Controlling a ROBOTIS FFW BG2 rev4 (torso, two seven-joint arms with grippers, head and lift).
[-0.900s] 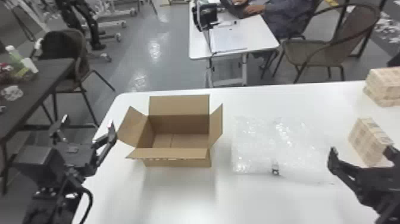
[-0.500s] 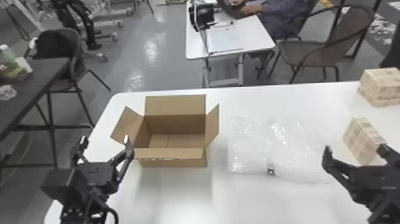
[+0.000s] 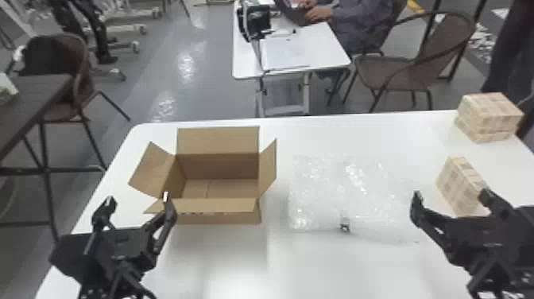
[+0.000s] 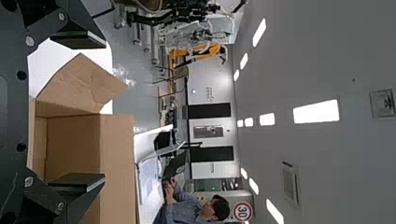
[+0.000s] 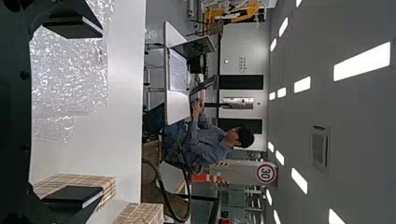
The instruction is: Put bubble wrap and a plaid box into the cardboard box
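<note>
cardboard box (image 3: pixel 216 169): matt | bubble wrap (image 3: pixel 337 195): glossy, bumpy plastic | table (image 3: pixel 314 270): smooth

Bkgd. white tbl. (image 3: pixel 327 51): papers (image 3: pixel 284 53) on top; brown chair (image 3: pixel 397 73) to its R; dark tbl. (image 3: pixel 35 99) & 2nd chair (image 3: pixel 82 59) well to its L.

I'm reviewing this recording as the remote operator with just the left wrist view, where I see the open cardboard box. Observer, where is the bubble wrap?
Observer: In the head view, the bubble wrap lies on the white table, to the right of the cardboard box.
Operator: And the other item to pack?
Observer: The nearest plaid box sits farther right, past the wrap.
Operator: Anything held on that side?
Observer: No, the right end effector is open and grips nothing.
</note>
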